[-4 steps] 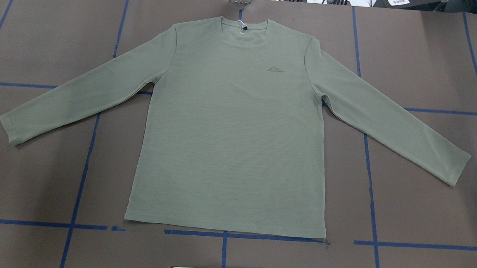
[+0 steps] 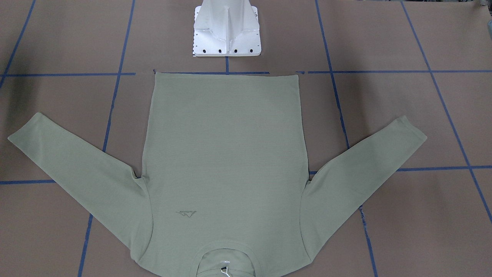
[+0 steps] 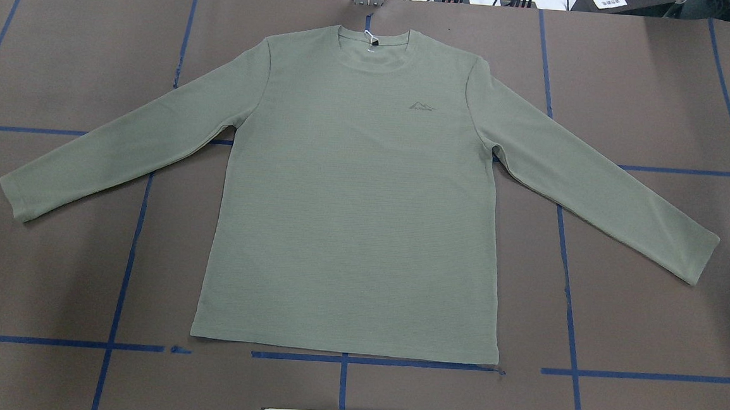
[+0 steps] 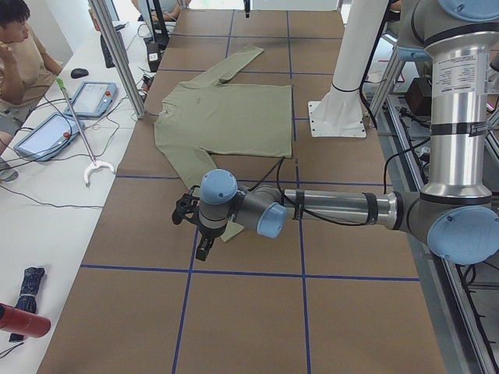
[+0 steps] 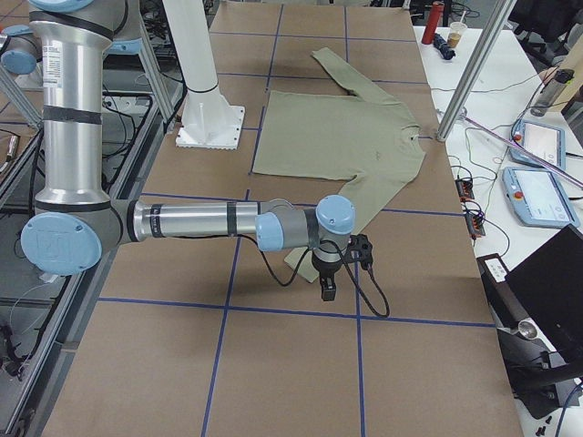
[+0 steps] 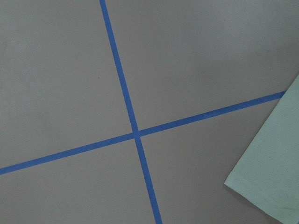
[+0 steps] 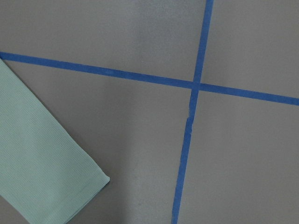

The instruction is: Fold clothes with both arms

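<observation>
The clothes, one pale sage-green long-sleeved shirt (image 3: pixel 353 198), lie flat and face up on the brown table with both sleeves spread, collar far from the robot (image 2: pixel 223 154). In the exterior left view my left arm reaches over bare table just beyond the near sleeve cuff, its gripper (image 4: pixel 204 249) pointing down. The exterior right view shows my right gripper (image 5: pixel 328 289) likewise over bare table just beyond the other cuff. I cannot tell whether either is open or shut. Each wrist view shows only a cuff (image 6: pixel 271 186) (image 7: pixel 42 177) and tape lines, no fingers.
The white base pedestal (image 2: pixel 226 30) stands just behind the shirt's hem. Blue tape lines (image 3: pixel 123 279) grid the table. A person (image 4: pixel 19 54), tablets (image 4: pixel 47 132) and a red bottle (image 4: pixel 19 319) sit on the side bench; a laptop (image 5: pixel 556 291) is at the other end.
</observation>
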